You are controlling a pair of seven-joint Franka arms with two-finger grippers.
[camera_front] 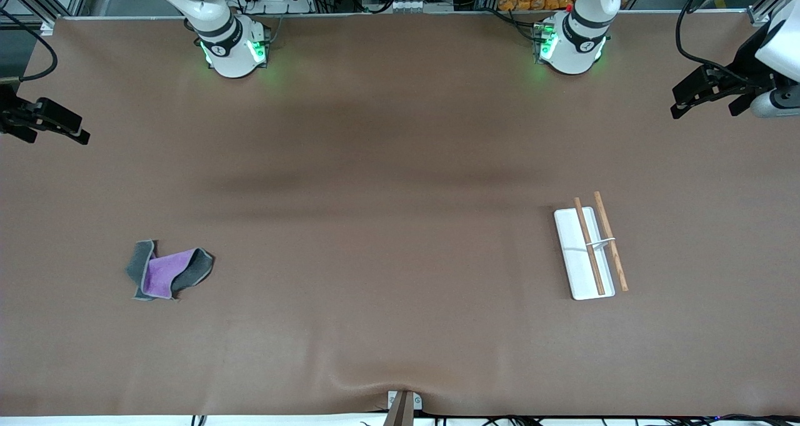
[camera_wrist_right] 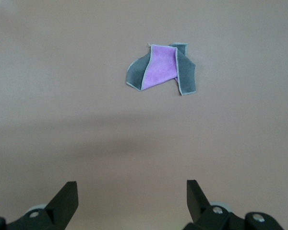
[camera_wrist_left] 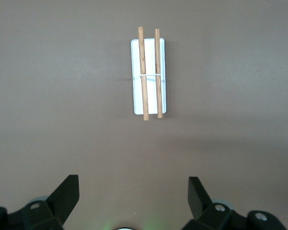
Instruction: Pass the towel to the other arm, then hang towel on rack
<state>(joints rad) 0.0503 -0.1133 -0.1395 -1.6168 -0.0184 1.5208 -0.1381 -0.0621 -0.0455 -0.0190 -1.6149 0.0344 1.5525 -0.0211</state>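
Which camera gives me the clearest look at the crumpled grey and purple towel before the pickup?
The right wrist view: the grey and purple towel lies unobstructed, folds plain. The front view shows it smaller, toward the right arm's end of the brown table. The left wrist view misses it.

L end effector (camera_front: 676,110) raised, fingers apart, empty; R end effector (camera_front: 84,137) likewise

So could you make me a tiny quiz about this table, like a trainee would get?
1. True or false: the towel already hangs on the rack.
2. Which arm's end of the table is the towel at? A) left B) right
3. Fill in: the left gripper and the right gripper are both ____.

Key: 1 false, it lies crumpled on the table. 2 B. 3 open, holding nothing.
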